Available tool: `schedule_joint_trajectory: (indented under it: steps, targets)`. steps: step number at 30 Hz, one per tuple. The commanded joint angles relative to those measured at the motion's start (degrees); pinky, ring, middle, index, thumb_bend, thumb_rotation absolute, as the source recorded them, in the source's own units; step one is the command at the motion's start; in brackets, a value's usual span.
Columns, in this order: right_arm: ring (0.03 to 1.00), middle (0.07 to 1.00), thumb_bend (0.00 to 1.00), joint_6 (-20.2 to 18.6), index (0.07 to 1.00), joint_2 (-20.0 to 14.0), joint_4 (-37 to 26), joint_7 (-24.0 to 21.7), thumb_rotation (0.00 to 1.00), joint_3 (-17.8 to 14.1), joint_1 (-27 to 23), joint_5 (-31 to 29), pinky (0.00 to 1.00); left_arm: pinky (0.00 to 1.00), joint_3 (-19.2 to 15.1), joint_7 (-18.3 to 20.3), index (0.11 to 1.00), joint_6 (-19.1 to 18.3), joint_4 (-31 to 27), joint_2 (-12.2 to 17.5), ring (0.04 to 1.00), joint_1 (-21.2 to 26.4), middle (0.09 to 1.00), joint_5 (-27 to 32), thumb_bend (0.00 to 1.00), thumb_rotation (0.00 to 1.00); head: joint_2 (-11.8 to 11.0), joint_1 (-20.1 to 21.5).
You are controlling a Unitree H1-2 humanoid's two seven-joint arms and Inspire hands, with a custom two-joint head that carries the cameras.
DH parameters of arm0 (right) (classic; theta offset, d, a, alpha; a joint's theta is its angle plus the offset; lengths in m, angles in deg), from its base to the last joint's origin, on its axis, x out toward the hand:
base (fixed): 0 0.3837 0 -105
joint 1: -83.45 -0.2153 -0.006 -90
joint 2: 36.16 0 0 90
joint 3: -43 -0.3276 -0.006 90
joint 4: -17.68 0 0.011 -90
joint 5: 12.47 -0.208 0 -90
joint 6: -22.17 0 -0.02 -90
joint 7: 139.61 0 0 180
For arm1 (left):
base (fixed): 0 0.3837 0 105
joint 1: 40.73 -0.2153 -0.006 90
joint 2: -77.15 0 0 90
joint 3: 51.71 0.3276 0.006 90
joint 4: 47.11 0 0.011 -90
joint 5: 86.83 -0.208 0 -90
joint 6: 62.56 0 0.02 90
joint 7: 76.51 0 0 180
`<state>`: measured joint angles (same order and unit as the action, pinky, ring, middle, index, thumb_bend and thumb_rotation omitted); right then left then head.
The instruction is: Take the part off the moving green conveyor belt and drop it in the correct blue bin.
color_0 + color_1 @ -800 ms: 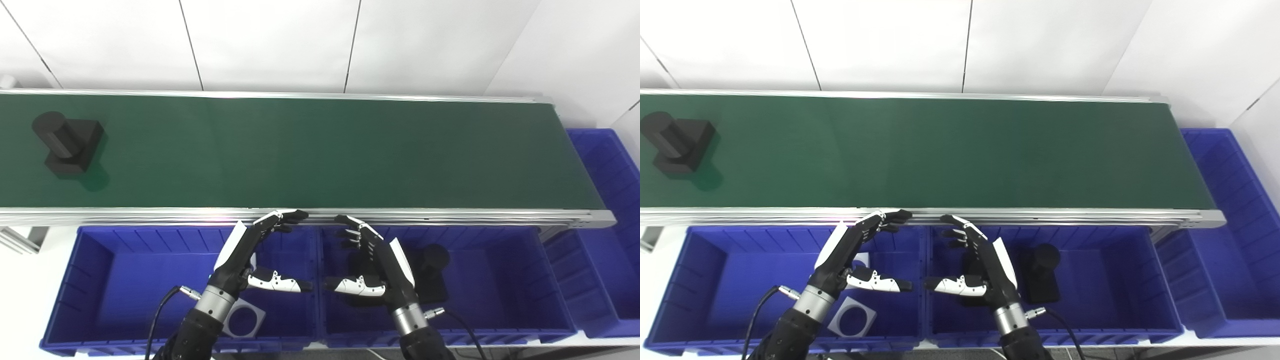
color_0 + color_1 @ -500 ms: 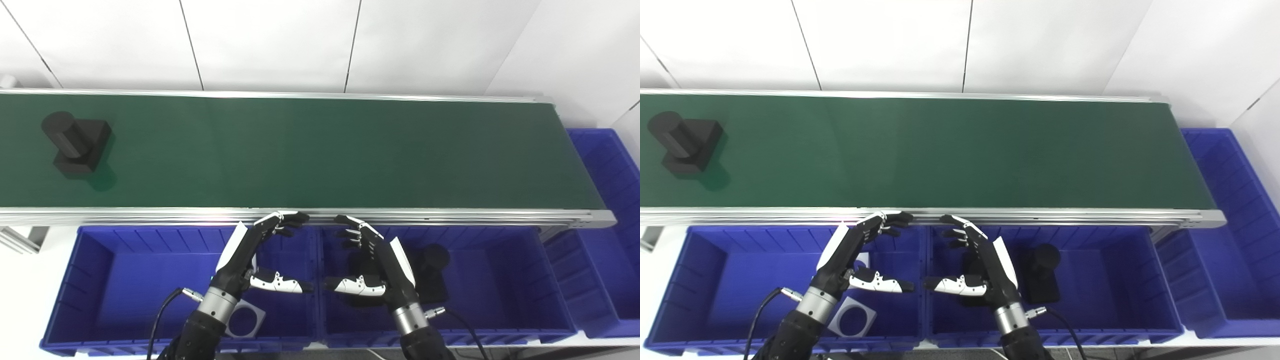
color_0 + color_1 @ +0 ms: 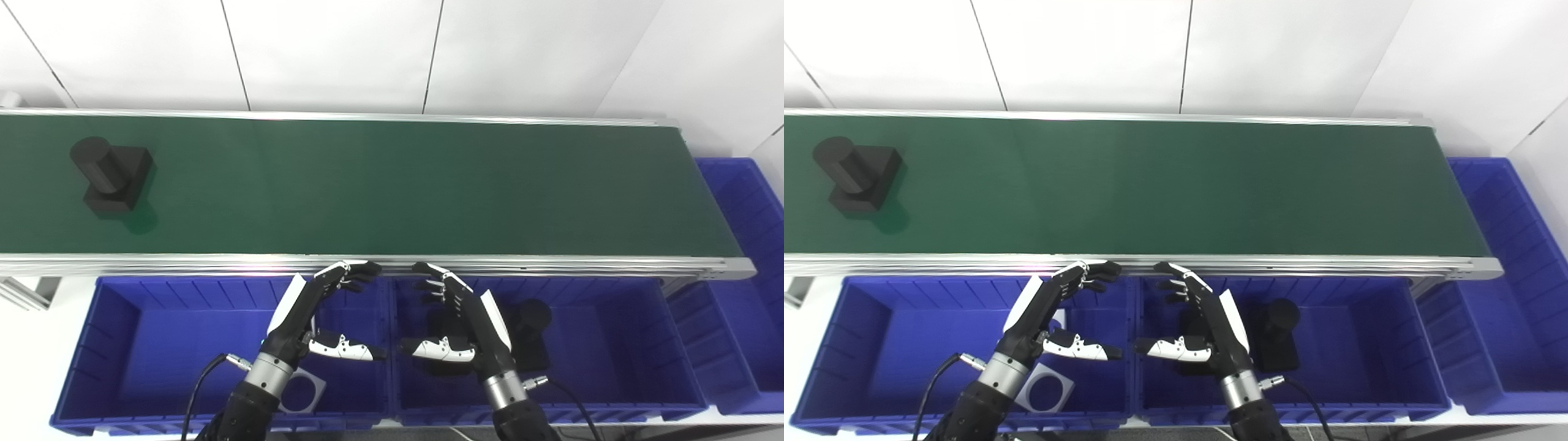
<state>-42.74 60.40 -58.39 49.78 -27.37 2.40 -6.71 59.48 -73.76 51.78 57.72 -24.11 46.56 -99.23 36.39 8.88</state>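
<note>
A black part (image 3: 112, 178), a square block with a cylinder on top, rides at the far left of the green conveyor belt (image 3: 392, 184). Two blue bins stand below the belt's near rail. My left hand (image 3: 309, 318) hovers open above the left bin (image 3: 122, 343), near its right end. My right hand (image 3: 460, 324) hovers open above the middle bin (image 3: 612, 343), near its left end. Both hands hold nothing and are far from the part on the belt.
A white square plate with a round hole (image 3: 299, 393) lies in the left bin. A black block-and-cylinder part (image 3: 531, 334) sits in the middle bin beside my right hand. A third blue bin (image 3: 744, 257) stands at the belt's right end.
The black part has travelled rightward along the belt. Both hands stay nearly still over the bins.
</note>
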Motion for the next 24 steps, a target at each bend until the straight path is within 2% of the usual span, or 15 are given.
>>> schedule_joint_trajectory:
  steps: [1,18,24]
  targets:
    - [0.758,0.86,0.93,1.83,0.795,-0.07,-1.93,-0.09,0.36,-0.16,-0.44,-0.24,0.67,0.68,0.26,-0.9,0.722,2.52,-0.83,0.11,0.736,1.47,0.749,0.18,0.83,0.07,0.0,-0.08]
    - [0.756,0.857,0.93,1.83,0.794,0.14,-1.14,0.3,0.36,-0.22,-0.69,-0.18,0.67,0.67,0.7,-1.0,0.722,2.55,-0.21,0.45,0.726,1.91,0.746,0.87,0.82,0.07,-0.82,-0.2]
    - [0.756,0.853,0.91,1.84,0.798,-0.73,0.09,0.55,0.35,-0.13,-1.14,-0.37,0.67,0.66,1.8,-1.93,0.722,2.57,2.02,0.08,0.721,2.73,0.744,0.68,0.83,0.06,-2.89,-5.06]
